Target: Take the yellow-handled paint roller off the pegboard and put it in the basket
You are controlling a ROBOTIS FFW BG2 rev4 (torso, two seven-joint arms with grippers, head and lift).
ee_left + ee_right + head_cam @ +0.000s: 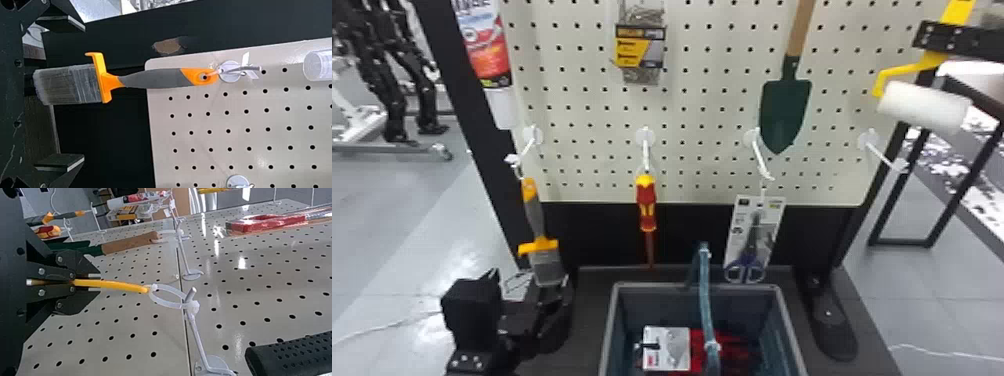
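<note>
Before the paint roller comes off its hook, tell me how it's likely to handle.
The paint roller will probably be stiff: its bent yellow frame looks rigid. The round white sleeve may spin if brushed. With the right pincer shut on the yellow handle, the roller likely won't swing freely, though the loop around the hook could tug it.

Head view: from robot's head, facing forward and down on pegboard (702, 120) and basket (657, 287), farthest back. Left wrist view: facing pegboard, near paintbrush (534, 215). Right wrist view: slanting across pegboard, close to yellow handle (111, 284). All share pegboard, paintbrush; head and right wrist, trowel (784, 110).
</note>
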